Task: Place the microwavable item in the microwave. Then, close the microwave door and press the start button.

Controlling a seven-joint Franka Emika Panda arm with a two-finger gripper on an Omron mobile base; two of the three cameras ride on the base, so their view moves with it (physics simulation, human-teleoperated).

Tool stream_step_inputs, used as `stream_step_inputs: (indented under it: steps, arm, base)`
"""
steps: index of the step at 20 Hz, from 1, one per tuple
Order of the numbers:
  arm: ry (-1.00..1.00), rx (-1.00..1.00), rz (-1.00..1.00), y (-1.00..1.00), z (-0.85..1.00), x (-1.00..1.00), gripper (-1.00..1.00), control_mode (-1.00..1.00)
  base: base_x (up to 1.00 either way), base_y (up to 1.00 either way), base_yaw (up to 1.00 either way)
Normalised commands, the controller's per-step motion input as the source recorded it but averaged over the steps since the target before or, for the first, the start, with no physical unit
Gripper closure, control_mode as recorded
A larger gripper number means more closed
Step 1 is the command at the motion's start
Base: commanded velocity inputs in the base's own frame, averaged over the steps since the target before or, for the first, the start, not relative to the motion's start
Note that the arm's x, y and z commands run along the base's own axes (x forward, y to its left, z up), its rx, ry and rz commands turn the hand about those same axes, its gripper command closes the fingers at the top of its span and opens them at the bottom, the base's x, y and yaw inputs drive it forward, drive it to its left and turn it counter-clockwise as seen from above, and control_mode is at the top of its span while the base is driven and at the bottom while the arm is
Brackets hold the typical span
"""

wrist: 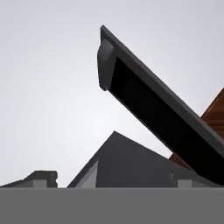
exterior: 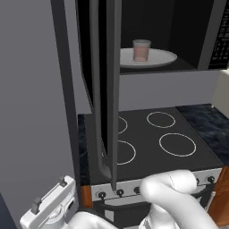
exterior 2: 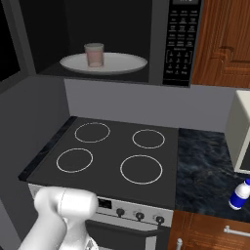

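A kitchen — four-ring stove, microwave above, wooden cabinets

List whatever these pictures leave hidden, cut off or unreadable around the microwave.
- Keypad panel: lettering too small to read in the right base view; cut by the right edge in the left base view.
- Microwave door: top cut by the frame's upper edge in the left base view.
- Glass tumbler: contents' nature unclear.
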Motion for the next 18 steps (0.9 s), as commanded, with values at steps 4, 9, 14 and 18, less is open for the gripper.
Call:
stream_step_inputs:
  steps: [4, 9, 14, 18]
  arm:
    - [-0.01, 0.15, 0.00, 0.27, 0.42, -0.18, -1.00, -1.00]
    - [0.00, 0.27, 0.06, 0.00, 0.47, 0.00, -1.00, -1.00]
    - [0.00, 0.32, 0.14, 0.00, 0.10, -0.06, -1.00, -1.00]
    - [0.06, 0.36, 0.20, -0.08, 0.18, -0.06, -1.00, -1.00]
  base:
    - [0.00, 0.00, 0.00]
    - [0.00, 0.00, 0.00]
    - [0.00, 0.00, 0.00]
    - [0.00, 0.00, 0.00]
